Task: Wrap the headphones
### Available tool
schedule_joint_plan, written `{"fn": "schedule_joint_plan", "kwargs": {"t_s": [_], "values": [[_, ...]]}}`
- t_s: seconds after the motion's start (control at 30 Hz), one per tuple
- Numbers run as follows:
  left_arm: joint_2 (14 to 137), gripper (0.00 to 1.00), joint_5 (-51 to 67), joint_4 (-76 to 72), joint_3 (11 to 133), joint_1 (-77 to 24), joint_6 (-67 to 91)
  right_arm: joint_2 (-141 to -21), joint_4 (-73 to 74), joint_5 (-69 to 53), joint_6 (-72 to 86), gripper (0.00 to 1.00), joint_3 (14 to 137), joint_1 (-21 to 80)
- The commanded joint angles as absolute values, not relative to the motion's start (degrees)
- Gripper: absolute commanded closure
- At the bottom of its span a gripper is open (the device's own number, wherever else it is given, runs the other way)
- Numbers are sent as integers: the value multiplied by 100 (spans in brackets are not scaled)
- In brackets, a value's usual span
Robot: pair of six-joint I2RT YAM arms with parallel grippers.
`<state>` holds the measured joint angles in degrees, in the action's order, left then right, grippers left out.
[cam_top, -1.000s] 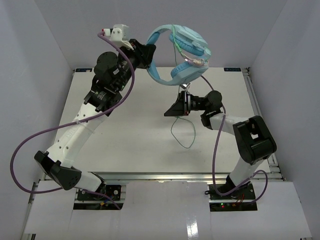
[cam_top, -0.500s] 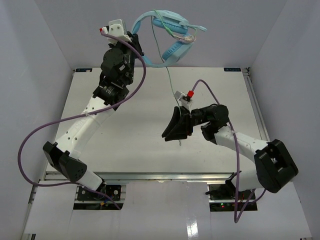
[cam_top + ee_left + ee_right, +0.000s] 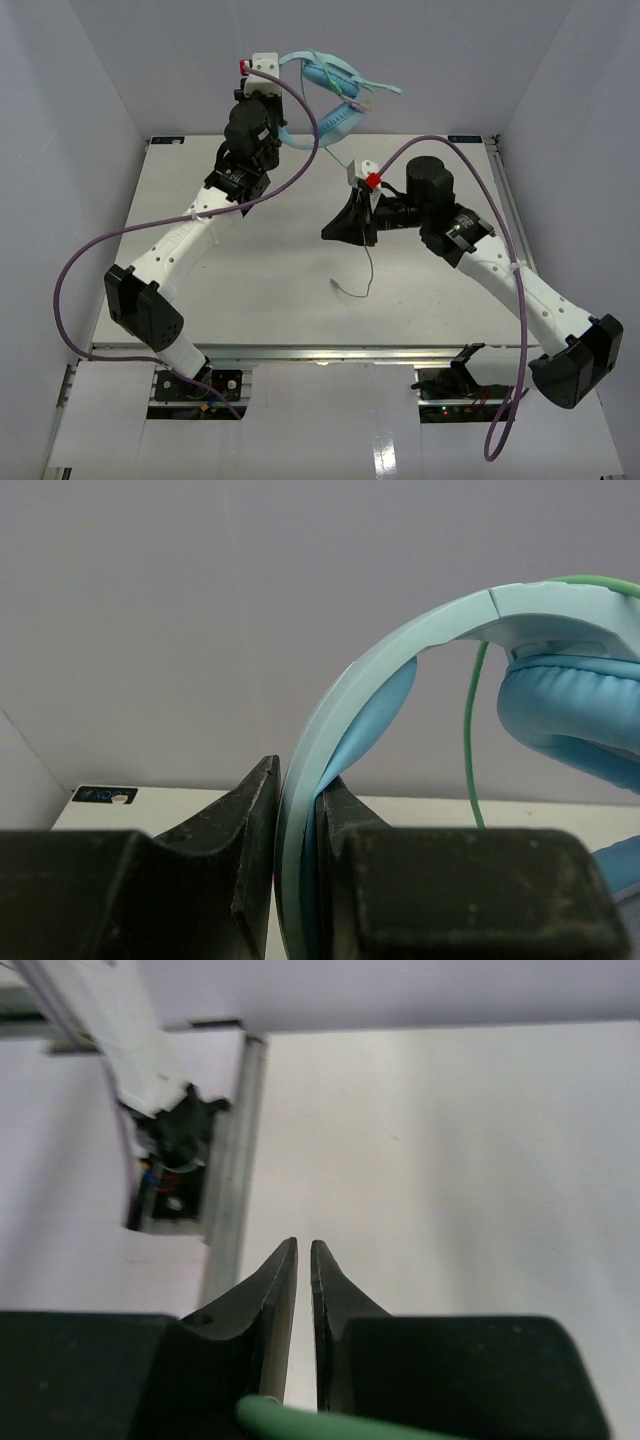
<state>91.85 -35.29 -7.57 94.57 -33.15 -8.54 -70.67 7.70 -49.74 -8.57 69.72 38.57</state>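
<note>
Black-fingered left gripper is clamped tight on the wide headband of the light blue over-ear headphones, holding them high over the far edge of the white table. The right gripper has its jaws nearly together, only a slit between the tips. The thin pale green cable crosses their base; whether it is pinched cannot be told. Its loose end trails onto the table.

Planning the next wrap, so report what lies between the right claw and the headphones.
Top view: only the thin green cable runs there, dropping from the headphones to the right claw; otherwise just air above the table.
</note>
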Motion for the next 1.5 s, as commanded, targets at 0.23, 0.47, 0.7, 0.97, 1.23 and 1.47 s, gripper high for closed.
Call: {"fn": "schedule_joint_plan", "kwargs": {"t_s": [0.23, 0.47, 0.7, 0.97, 1.23, 1.47], "values": [[9129, 100, -2387, -69, 7648, -3335, -396, -7148, 3470, 1203, -5013, 85, 8177, 4546], [9139, 100, -1429, 561, 7402, -3375, -501, -7130, 2491, 3078, -6123, 86, 7489, 4597], [8631, 100, 492, 859, 6802, -3384, -628, -7224, 1663, 3160, -6155, 87, 7542, 4479], [8144, 100, 1853, 1244, 6665, -3384, -751, -7231, 1292, 2330, -5582, 87, 7476, 4184], [7458, 100, 2587, 1282, 6723, -3384, -287, -7270, 1276, 574, -4384, 89, 7348, 3135], [7093, 100, 2855, 1294, 7193, -3391, 270, -7525, 1267, -2461, -2916, 87, 7128, 2069]]}}
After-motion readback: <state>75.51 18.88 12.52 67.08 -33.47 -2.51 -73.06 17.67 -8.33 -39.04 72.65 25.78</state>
